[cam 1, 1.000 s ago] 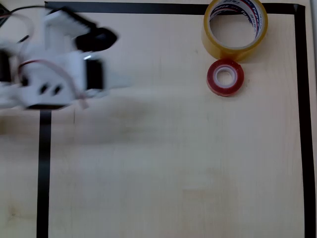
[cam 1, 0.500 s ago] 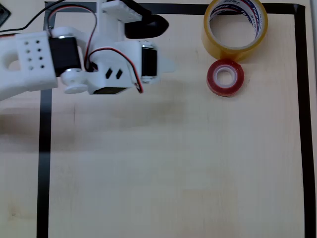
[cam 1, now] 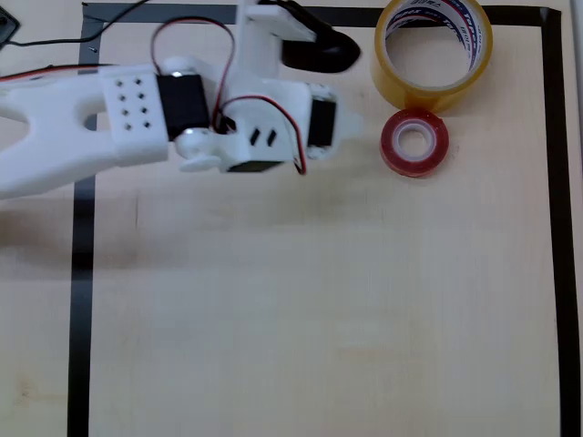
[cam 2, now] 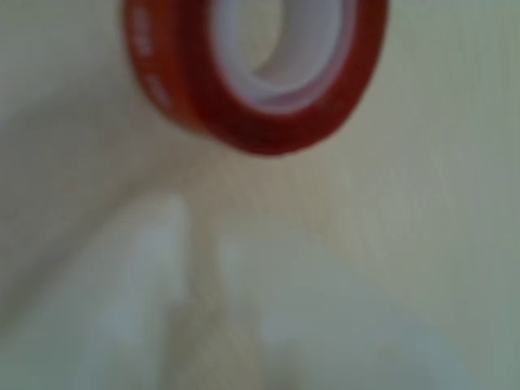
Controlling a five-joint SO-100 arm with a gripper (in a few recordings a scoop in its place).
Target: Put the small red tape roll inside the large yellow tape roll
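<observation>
The small red tape roll lies flat on the wooden table at the upper right, and the blurred wrist view has it close, at the top. Just above it in the overhead view the large yellow tape roll lies flat, the two almost touching. My white arm reaches in from the left. My gripper points right, a short way left of the red roll and apart from it. Its pale fingers lie together with only a thin slit between them, holding nothing.
A black tape line frames the work area on the light wooden table, and the yellow roll lies against its top edge. A black camera housing sticks out above the wrist. Red and black wires run along the arm.
The arm has swung to the right from the left edge, bringing the gripper close to the red roll. Neither roll has moved.
</observation>
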